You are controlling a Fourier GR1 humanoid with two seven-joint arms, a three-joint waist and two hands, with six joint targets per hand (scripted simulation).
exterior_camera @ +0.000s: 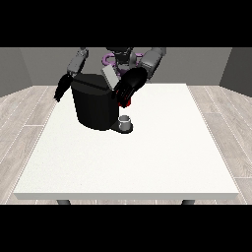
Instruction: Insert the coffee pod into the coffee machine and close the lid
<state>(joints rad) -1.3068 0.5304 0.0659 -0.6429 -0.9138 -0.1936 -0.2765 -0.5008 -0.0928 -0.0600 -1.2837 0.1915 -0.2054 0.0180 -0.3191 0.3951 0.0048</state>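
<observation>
Two cups (pixel 126 121), one coffee machine (pixel 94 103)

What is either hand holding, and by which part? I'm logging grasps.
The hand at the view's right holds a red cup, by which part cannot be told, at the coffee machine's raised lid; the hand at the view's left hangs free.

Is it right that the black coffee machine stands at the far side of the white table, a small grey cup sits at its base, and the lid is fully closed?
Not quite. In the front view the lid is tilted up, not closed. The rest holds: the black coffee machine stands at the far side of the white table, with the small grey cup at its base.
</observation>
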